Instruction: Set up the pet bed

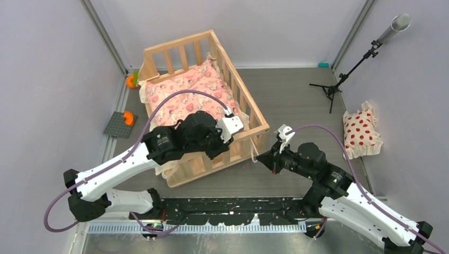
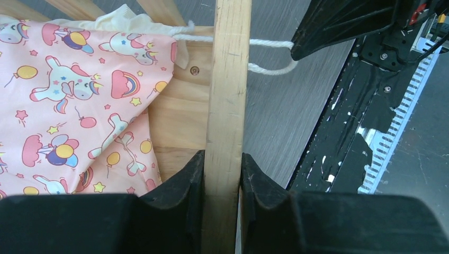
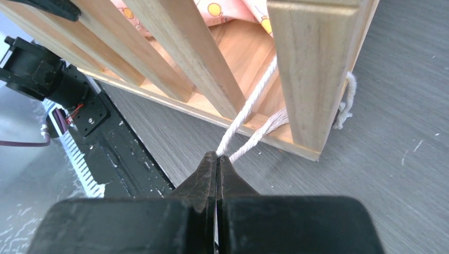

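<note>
Securing the cushion [image 2: 79,106]: left fingers [image 2: 182,182] clamp the pet bed [image 2: 227,79] by its rail between them; right fingers [image 3: 227,180], shut, pinch the cream ties [image 3: 249,106] — seemingly both strands. Next — draw them taut.

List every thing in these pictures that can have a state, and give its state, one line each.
pet bed: upright on the table, cushion inside.
cushion: lying in the pet bed.
ties: slack, running out between the slats.
pillow: lying on the table, outside the pet bed.
left gripper: shut on the pet bed's top rail.
right gripper: shut on the ties.
</note>
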Action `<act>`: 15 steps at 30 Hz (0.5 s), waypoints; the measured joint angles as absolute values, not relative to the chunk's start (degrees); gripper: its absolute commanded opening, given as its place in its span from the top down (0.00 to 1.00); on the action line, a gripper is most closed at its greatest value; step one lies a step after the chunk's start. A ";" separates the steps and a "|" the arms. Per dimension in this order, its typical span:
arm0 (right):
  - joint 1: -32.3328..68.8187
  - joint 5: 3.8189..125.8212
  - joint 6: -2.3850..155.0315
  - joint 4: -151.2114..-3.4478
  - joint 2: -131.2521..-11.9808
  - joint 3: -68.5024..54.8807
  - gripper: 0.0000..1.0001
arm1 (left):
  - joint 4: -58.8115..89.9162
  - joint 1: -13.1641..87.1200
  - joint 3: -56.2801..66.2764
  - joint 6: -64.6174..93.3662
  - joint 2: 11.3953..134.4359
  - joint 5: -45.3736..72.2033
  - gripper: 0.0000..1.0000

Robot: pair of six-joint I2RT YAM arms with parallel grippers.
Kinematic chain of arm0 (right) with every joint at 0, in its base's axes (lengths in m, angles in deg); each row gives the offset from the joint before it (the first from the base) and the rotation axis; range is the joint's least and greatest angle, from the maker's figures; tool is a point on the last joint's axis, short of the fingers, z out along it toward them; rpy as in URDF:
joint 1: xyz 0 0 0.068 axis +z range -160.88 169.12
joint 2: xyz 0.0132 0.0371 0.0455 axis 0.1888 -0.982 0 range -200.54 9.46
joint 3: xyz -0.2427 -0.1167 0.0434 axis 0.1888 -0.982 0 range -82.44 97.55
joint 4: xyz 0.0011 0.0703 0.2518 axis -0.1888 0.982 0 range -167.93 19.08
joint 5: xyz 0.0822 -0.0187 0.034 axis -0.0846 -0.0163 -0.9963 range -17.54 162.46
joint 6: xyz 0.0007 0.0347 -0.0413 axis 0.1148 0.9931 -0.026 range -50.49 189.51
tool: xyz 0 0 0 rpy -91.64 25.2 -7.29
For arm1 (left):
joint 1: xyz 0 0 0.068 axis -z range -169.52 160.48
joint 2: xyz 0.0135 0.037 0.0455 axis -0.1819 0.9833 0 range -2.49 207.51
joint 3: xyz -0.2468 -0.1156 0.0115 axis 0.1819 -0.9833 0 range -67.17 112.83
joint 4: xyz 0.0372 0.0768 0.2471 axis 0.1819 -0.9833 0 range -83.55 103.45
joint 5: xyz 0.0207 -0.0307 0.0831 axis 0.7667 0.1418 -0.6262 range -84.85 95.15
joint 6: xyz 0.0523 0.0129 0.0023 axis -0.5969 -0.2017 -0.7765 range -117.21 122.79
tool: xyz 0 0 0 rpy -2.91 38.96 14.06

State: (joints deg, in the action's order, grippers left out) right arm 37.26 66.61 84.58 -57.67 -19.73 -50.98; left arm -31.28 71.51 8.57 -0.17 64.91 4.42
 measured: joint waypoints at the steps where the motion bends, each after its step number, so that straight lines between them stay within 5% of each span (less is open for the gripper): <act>1: 37.26 66.24 84.93 -57.26 -19.68 -50.98 0.99 | -31.19 71.58 8.53 -0.08 64.88 4.12 1.00; 15: 37.26 60.52 86.57 -47.47 -21.12 -41.15 0.99 | -31.11 71.99 8.46 1.06 64.88 2.67 1.00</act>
